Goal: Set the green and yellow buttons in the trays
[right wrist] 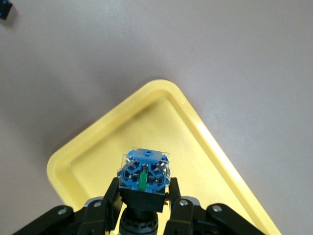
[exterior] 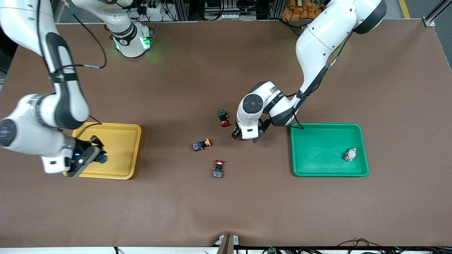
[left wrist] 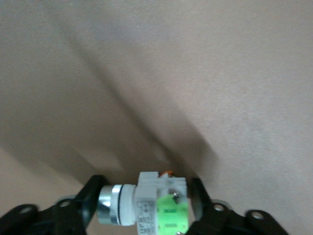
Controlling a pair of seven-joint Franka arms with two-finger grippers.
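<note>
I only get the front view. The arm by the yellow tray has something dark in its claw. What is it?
Observer: The right wrist view shows the right gripper shut on a black-and-blue switch, blue end up and cap hidden underneath.
Visitor: And the other claw, near the green tray? The arm hides it from me.
Observer: The left wrist view shows the left gripper closing on a white-grey button with a light-green face.
Visitor: Is that one over its tray?
Observer: In that view only the bare brown table lies beneath it, with no tray in sight.
</note>
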